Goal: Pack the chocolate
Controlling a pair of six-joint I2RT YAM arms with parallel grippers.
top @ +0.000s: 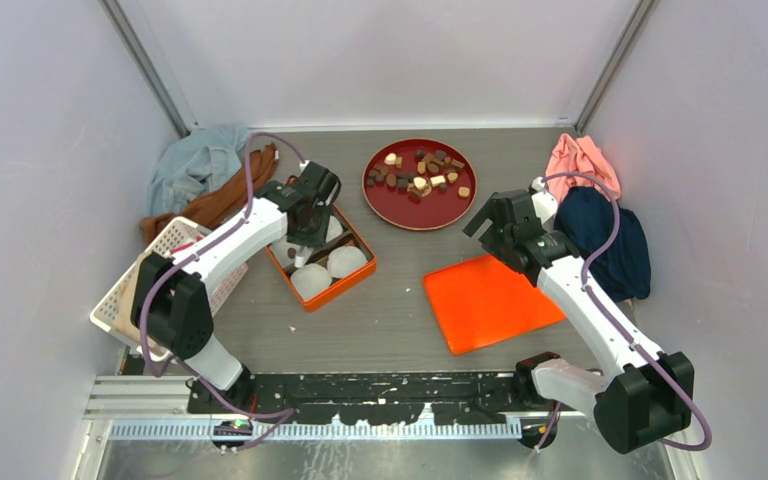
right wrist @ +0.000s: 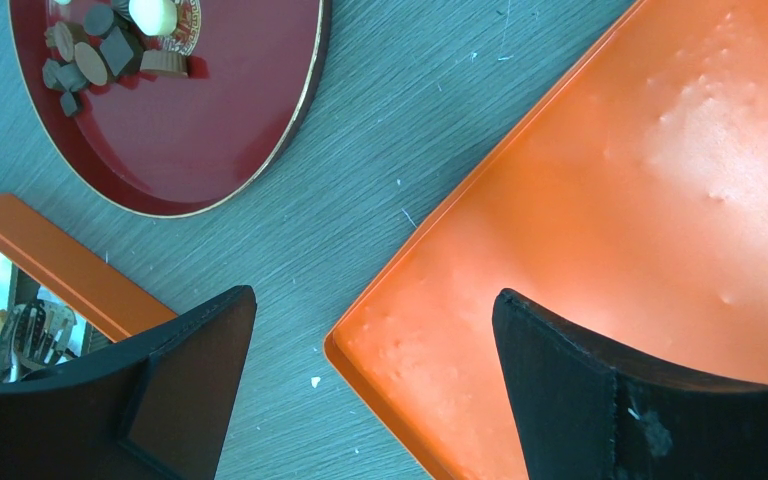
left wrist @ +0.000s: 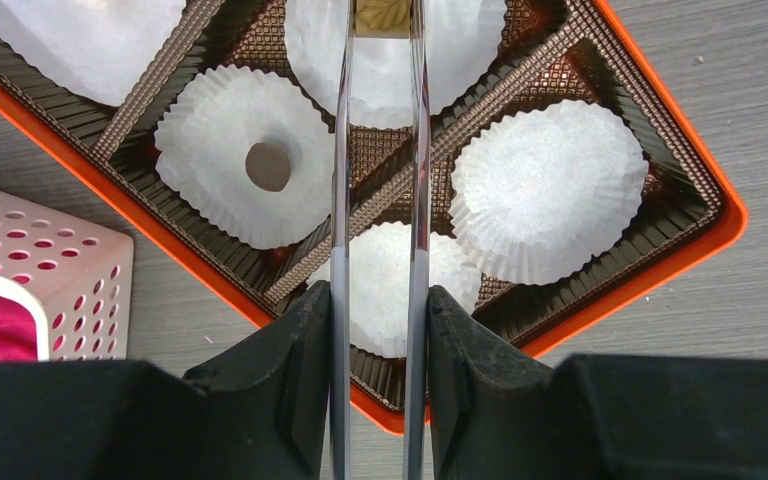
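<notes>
The left gripper (left wrist: 378, 310) clamps thin tweezers (left wrist: 341, 150), which pinch a light brown chocolate (left wrist: 381, 14) above a paper cup (left wrist: 460, 60) in the box (left wrist: 695, 235) — probably light, smooth, easily marked, best nipped across flat sides. More pieces (top: 420, 177) lie on the red plate (top: 390, 212); the right gripper (right wrist: 372, 295) hangs wide, empty.

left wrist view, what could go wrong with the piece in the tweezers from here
The left gripper holds thin tweezers with a light brown piece pinched only at their tips. It may slip and land on a divider rather than in the paper cup below. Lowering too far could also crumple or shift that thin cup.
</notes>
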